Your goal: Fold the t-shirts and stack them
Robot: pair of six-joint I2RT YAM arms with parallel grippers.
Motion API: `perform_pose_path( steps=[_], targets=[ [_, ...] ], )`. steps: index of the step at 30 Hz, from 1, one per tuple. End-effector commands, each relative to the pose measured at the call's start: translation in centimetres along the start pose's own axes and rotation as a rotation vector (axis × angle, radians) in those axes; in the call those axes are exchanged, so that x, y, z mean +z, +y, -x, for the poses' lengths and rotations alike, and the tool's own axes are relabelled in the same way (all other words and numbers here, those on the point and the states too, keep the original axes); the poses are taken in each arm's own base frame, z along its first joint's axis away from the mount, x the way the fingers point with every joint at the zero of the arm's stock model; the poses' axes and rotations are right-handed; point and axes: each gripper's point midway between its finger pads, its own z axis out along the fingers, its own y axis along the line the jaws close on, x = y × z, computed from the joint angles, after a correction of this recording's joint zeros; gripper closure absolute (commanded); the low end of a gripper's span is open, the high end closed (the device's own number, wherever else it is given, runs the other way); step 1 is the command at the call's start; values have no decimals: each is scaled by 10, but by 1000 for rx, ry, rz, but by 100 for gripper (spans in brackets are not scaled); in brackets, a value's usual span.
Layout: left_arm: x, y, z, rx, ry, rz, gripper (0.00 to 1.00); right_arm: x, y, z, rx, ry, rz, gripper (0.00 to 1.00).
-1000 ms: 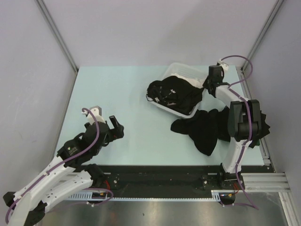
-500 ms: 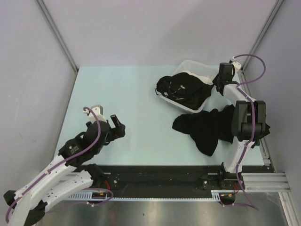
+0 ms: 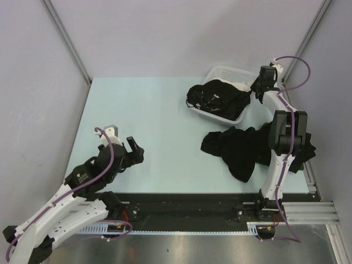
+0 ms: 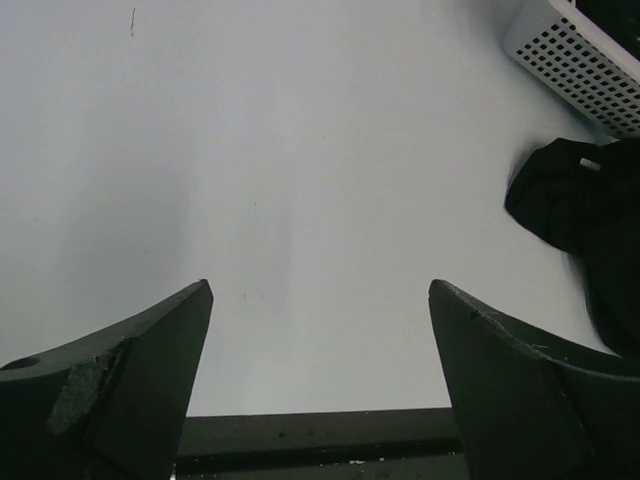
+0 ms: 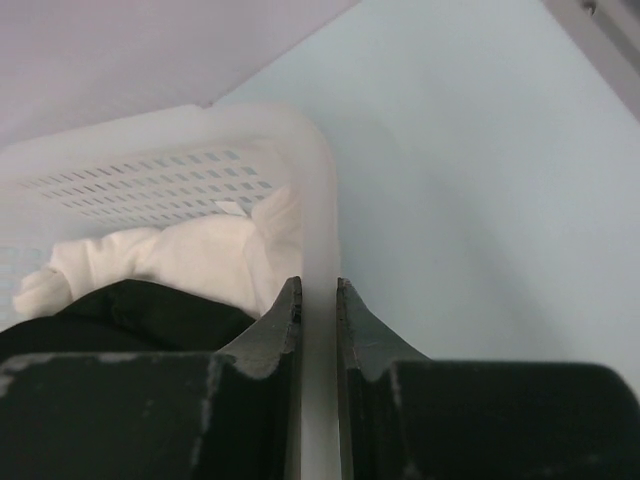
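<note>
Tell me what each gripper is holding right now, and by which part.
The right gripper is shut on the white basket, pinching its wall at the rim, one finger inside, one outside. The left gripper is open, holding nothing.

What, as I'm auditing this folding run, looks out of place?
The right hand is clamped on the basket rim, not a shirt; black shirts bulge over its near edge.

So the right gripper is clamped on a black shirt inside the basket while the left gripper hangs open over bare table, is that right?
Not quite. The right gripper is clamped on the rim of the white basket, not on a black shirt; the right wrist view shows its fingers either side of the plastic wall. The left gripper does hang open over bare table.
</note>
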Motion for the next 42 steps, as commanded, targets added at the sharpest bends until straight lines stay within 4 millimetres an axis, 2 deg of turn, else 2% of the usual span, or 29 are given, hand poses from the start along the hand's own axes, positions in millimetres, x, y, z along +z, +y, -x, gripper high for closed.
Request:
perform_pose_path(
  steps=[1,5,8,19,27,33,42],
  targets=[
    [-4,-6,1,-4,14,-27,6,0,-6,104,36,-253,11,100],
    [-5,-9,1,10,22,-42,6,6,-18,127,29,-301,-8,100],
    [-6,-13,2,13,23,-58,6,12,-24,132,34,-320,-8,100],
    [-2,-32,9,38,22,-111,6,38,-58,119,53,-316,-76,100],
    [0,-40,9,29,20,-139,7,45,-73,127,79,-338,-83,100],
    [1,-42,6,33,29,-149,7,50,-76,139,104,-379,-67,100],
    [7,-45,-1,43,46,-151,7,45,-46,188,97,-543,36,100]
  ],
)
